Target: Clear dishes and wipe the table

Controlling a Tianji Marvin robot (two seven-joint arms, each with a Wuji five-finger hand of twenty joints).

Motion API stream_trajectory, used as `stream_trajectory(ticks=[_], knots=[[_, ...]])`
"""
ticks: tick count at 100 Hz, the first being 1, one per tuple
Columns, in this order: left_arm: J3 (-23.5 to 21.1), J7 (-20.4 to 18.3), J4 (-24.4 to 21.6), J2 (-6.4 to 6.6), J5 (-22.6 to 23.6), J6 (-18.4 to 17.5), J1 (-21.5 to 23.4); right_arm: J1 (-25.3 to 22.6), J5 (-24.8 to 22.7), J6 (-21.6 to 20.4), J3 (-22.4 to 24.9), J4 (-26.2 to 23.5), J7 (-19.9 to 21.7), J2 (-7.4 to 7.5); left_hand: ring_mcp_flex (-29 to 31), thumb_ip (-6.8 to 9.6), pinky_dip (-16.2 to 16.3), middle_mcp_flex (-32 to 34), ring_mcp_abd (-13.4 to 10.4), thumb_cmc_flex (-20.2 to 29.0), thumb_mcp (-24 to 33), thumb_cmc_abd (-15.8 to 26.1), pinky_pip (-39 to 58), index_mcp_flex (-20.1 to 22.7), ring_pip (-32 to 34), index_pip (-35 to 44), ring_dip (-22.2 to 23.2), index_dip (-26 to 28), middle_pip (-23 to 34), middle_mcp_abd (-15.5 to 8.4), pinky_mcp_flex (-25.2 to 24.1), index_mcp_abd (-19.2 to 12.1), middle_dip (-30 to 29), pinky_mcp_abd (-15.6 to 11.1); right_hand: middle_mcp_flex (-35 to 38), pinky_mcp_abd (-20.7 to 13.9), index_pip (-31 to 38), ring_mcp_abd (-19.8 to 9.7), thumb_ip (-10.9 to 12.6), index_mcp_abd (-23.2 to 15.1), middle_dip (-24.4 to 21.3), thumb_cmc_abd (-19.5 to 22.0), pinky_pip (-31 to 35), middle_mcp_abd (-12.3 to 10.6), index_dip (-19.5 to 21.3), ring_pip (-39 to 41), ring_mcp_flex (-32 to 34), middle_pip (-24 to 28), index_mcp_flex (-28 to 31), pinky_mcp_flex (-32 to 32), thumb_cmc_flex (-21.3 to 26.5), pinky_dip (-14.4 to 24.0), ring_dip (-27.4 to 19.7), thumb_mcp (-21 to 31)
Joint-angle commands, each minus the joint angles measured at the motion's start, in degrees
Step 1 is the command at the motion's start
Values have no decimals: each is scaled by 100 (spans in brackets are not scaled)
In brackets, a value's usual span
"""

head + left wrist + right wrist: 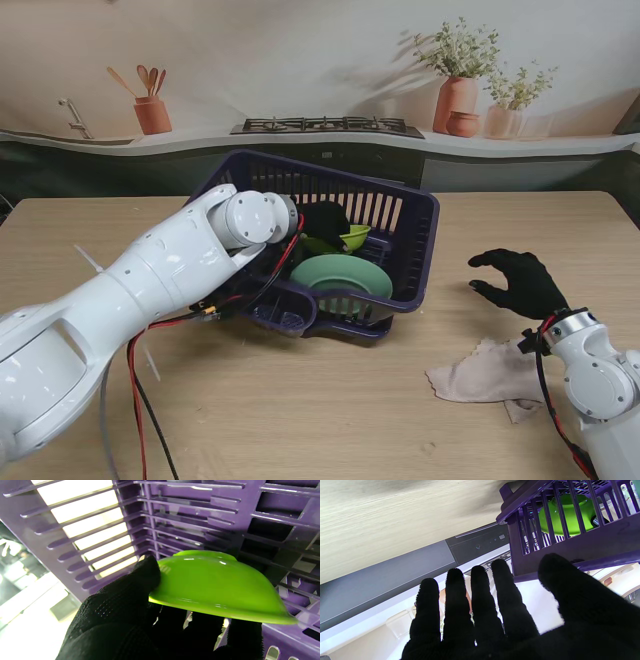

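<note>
A purple slatted basket (420, 215) stands mid-table. Inside it lies a pale green plate (342, 275), and behind that a lime green bowl (352, 238). My left hand (322, 222) reaches into the basket, its black-gloved fingers shut on the lime bowl (217, 590), thumb pressed on the outer wall, the bowl tilted against the basket's slats (175, 525). My right hand (520, 282) hovers open over the table to the right of the basket, fingers spread (480, 610), holding nothing. A beige cloth (485, 375) lies crumpled on the table nearer to me than that hand.
The wooden table (300, 410) runs to a counter at the back with a hob (328, 125), a terracotta utensil pot (153, 113) and potted plants (458, 80). Red and black cables (140, 400) hang from my left arm.
</note>
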Motion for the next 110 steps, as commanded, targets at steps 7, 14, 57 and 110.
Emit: stream_trajectory(ticks=[7, 14, 57, 110], knots=[[20, -112, -118, 14, -20, 54, 40, -21, -25, -20, -1, -4, 53, -8, -138, 500, -232, -181, -133, 787, -259, 592, -221, -122, -94, 121, -117, -163, -42, -224, -270, -998, -125, 220, -122, -196, -30, -172, 111, 30, 55, 68, -105, -89, -8, -83, -163, 15, 15, -96, -166, 117, -47, -80], [19, -153, -168, 41, -24, 60, 39, -16, -26, -31, 0, 0, 56, -7, -227, 625, -305, -353, -138, 798, -787, 544, -244, -310, -135, 317, -131, -353, 72, -200, -336, -930, -181, 200, -120, -195, -29, -172, 112, 33, 56, 70, -106, -79, -8, -82, -162, 16, 16, -95, -165, 118, -46, -79], [4, -339, -343, 133, -92, 155, 42, -7, -36, -48, -3, 14, 48, -6, -706, 629, -560, -985, -30, -2027, 381, 522, -510, -126, -327, -752, -187, -438, 454, -77, -737, -596, -837, 43, -120, -185, -18, -181, 113, 23, 56, 69, -112, -81, -5, -85, -163, 18, 8, -97, -162, 127, -44, -76], [-255, -272, -744, 291, -65, 253, 186, -6, -38, -60, -2, 15, 30, -9, -1167, 553, -669, -1282, -22, -2950, 438, 610, -606, -289, -394, -868, -164, -560, 382, -148, -1091, -600, -857, -311, -125, -190, -13, -180, 112, 23, 57, 71, -126, -93, -9, -90, -172, 16, 4, -107, -167, 135, -42, -84]])
